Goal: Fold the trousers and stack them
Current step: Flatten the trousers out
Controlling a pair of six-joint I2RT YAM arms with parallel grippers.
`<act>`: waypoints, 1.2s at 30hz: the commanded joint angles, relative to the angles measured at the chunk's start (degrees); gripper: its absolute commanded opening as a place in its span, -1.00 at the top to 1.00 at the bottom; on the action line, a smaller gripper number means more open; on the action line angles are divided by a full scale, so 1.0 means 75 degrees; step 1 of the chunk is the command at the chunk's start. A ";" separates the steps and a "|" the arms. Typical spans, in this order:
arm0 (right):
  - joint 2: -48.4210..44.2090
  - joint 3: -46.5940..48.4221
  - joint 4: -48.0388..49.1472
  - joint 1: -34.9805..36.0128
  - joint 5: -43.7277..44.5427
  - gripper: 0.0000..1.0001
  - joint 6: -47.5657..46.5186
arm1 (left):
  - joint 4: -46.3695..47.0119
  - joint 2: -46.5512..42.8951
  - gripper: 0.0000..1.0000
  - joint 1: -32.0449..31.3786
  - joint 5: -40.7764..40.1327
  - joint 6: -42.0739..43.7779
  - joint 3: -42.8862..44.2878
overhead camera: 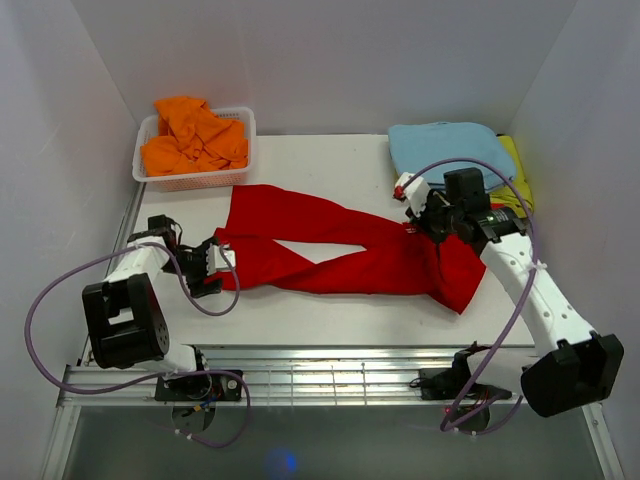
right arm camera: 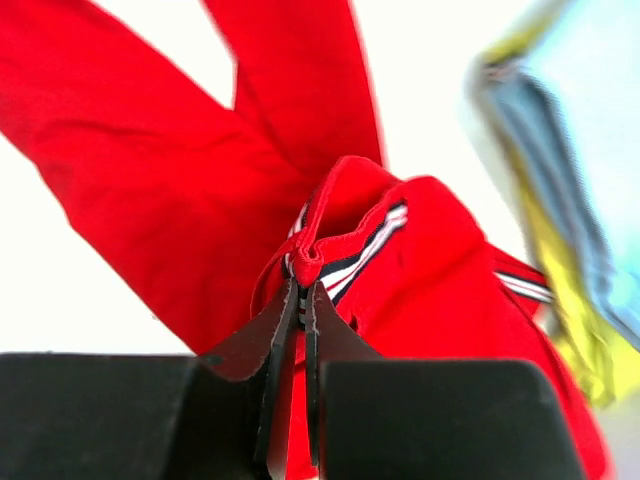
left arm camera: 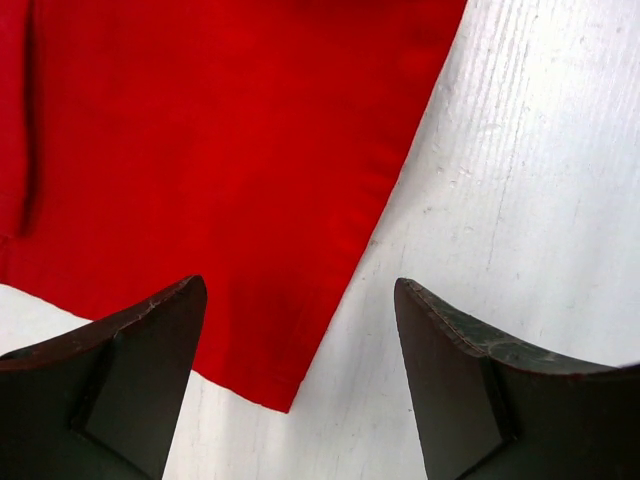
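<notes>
Now trousers spread on counter, long axis left-right. Right tool clamped on striped waistband at trousers' right end. Left tool apart, hovering at leg hem corner, trousers' left end, nearer arm for hems.

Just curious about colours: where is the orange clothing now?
In the top view, the orange garment lies in a white basket at the far left corner of the table, just beyond the red trousers.

The trousers are soft matt cloth; the table matt, faintly grainy; the basket perforated plastic.
</notes>
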 commanded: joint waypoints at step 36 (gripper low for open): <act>-0.1947 0.0190 0.1725 -1.0441 -0.3300 0.85 -0.1832 | -0.0593 0.0273 1.00 0.1907 0.1905 -0.6270 0.5232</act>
